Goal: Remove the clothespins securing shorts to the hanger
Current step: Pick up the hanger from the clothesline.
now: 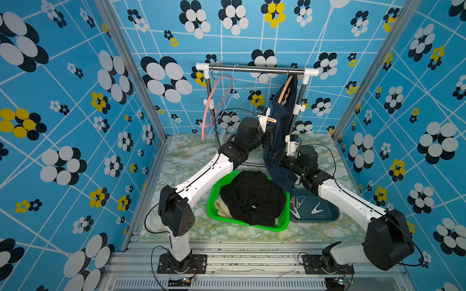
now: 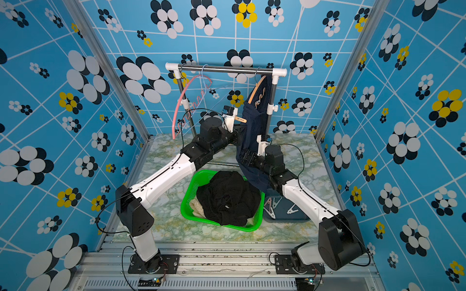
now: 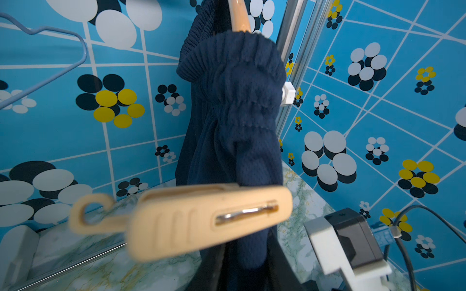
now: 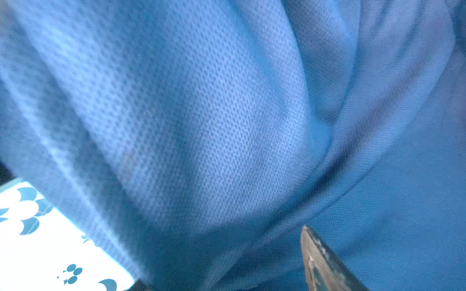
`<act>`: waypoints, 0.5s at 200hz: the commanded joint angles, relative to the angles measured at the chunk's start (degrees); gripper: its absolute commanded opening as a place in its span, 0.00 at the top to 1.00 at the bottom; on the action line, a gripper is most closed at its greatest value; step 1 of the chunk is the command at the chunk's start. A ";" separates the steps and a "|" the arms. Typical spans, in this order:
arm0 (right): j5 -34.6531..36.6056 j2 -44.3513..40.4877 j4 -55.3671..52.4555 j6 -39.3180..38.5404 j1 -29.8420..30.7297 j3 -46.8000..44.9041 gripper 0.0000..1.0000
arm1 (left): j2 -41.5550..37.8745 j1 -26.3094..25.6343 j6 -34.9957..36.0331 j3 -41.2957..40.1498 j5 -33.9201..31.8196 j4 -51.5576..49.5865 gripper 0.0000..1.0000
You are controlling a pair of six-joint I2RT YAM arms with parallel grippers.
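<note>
Pink hanger (image 1: 214, 100) hangs bare, and black shorts (image 1: 252, 196) and beige shorts (image 1: 222, 207) lie in the green basket (image 1: 213, 191), so we judge two pairs done. Left jaws sit below the tan clothespin (image 3: 201, 216), around the navy shorts (image 3: 239, 100) on the wooden hanger (image 3: 239, 17); we cannot tell whether it bites the cloth. Right jaws are buried in navy cloth, partly open; loose clothespins (image 1: 316, 208) lie in the blue tray (image 1: 330, 214).

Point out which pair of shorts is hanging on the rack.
The navy shorts, hanging from the wooden hanger on the rail. The black shorts and beige shorts lie heaped in the green basket instead.
</note>
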 commanded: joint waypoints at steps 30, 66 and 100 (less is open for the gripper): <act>0.05 0.27 -2.93 -1.96 0.65 2.34 0.29 | 1.14 0.74 -0.88 2.20 -0.05 3.74 0.73; 3.26 -1.21 -8.83 -5.02 0.65 4.37 0.23 | 1.14 1.22 -0.83 2.23 0.25 3.85 1.00; 8.54 -4.66 -15.01 -8.15 0.64 4.58 0.15 | -0.06 1.89 0.68 0.50 -0.42 5.63 1.00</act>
